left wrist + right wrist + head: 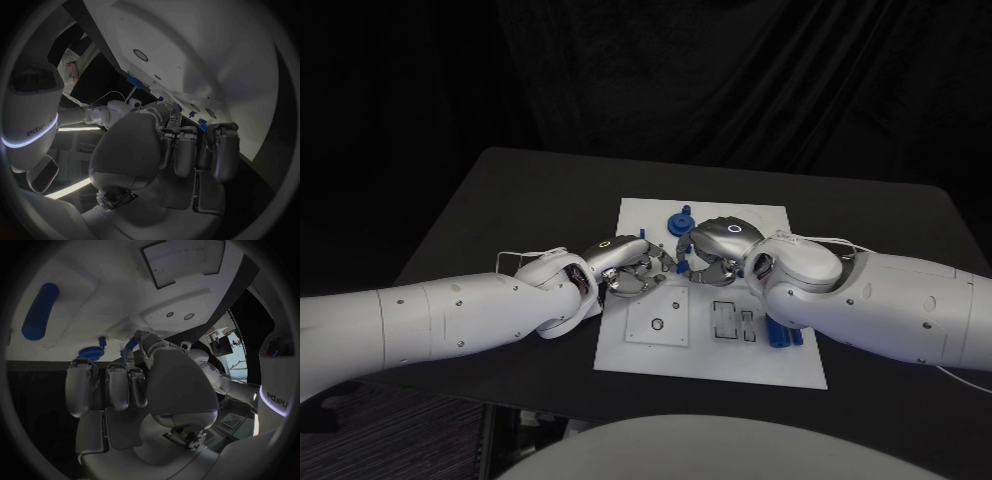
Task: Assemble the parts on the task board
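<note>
The white task board (711,365) lies in the middle of the table. My two hands meet over its middle: the left hand (635,268) from the left, the right hand (714,248) from the right, fingertips almost touching. A blue gear-like part (682,219) stands on the board's far part, just beyond them, and appears in the right wrist view as the blue gear (94,352). In that view the right hand's fingers (119,385) are curled in with a small blue piece at their tips. The small blue piece (129,344) sits by the right hand's fingertips; it is most likely held. The left hand's fingers (187,150) are curled too.
A blue cylinder (783,334) lies at the board's right edge beside my right arm, seen also as the blue cylinder (39,310). A square plate (656,325) and narrow slots (728,320) are on the board's near half. Black table surrounds the board.
</note>
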